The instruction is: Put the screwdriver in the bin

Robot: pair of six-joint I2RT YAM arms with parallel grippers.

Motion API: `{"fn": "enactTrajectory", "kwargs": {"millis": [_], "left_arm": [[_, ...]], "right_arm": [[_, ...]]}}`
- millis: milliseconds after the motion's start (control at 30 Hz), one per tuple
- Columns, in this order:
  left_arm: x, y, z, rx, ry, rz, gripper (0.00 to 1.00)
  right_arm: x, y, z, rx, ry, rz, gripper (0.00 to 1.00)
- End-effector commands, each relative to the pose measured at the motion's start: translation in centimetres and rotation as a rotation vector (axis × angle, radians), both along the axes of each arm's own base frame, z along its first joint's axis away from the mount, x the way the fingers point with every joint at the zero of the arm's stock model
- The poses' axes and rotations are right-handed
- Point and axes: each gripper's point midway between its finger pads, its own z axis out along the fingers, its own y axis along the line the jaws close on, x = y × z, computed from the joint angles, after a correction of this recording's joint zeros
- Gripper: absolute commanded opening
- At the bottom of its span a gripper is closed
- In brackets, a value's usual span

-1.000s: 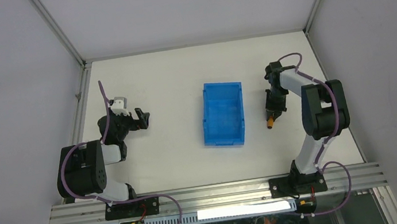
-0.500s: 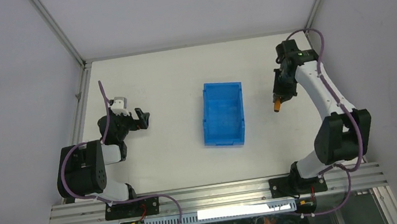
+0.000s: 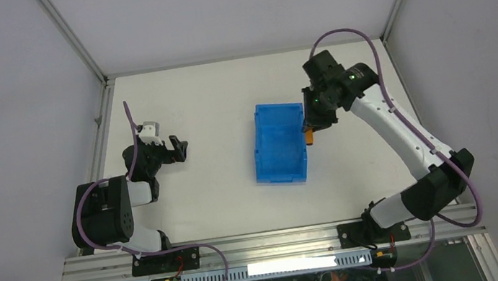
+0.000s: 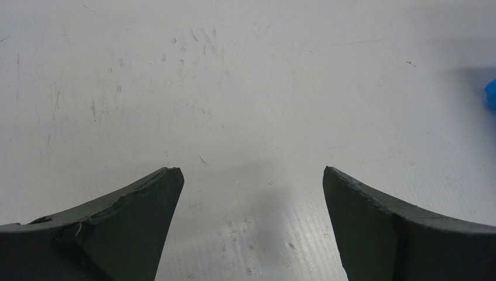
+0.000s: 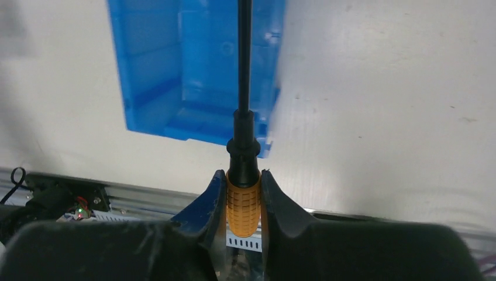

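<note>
The blue bin (image 3: 279, 144) sits in the middle of the table. My right gripper (image 3: 314, 119) is shut on the orange handle of the screwdriver (image 3: 309, 135) and holds it in the air over the bin's right wall, near the far right corner. In the right wrist view the handle (image 5: 243, 206) sits clamped between my fingers, with the black collar and dark shaft pointing away over the bin (image 5: 193, 64) below. My left gripper (image 3: 178, 148) is open and empty, low over the table to the left of the bin; its wrist view shows only bare table between the fingertips (image 4: 169, 187).
The white table (image 3: 212, 102) is fenced by metal frame posts and grey walls at the back and sides. An aluminium rail (image 3: 267, 243) runs along the near edge, also seen in the right wrist view (image 5: 146, 193). A corner of the bin (image 4: 490, 92) shows at the left wrist view's right edge.
My right arm lifted the screwdriver off the table right of the bin, swung up and leftward, and now holds it over the bin's right wall. The left arm has not moved.
</note>
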Motion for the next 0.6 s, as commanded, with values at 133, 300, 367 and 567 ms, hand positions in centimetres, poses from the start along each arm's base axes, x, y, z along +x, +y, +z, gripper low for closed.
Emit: {"fn": "enactTrajectory", "kwargs": {"millis": [133, 300, 367, 567], "left_arm": [[1.3, -0.1, 2.3, 0.01, -0.092, -0.003, 0.99], [1.3, -0.2, 2.3, 0.009, -0.092, -0.004, 0.99], [1.3, -0.2, 2.3, 0.009, -0.091, -0.004, 0.99], [1.3, -0.2, 2.3, 0.009, -0.091, -0.004, 0.99]], "right_arm": [[2.8, 9.6, -0.5, 0.07, -0.089, 0.096, 0.0], [3.1, 11.9, -6.4, 0.037, -0.007, 0.112, 0.0], [3.2, 12.1, -9.0, 0.006, 0.02, 0.101, 0.0], [3.0, 11.9, -15.7, -0.082, 0.098, 0.079, 0.0]]}}
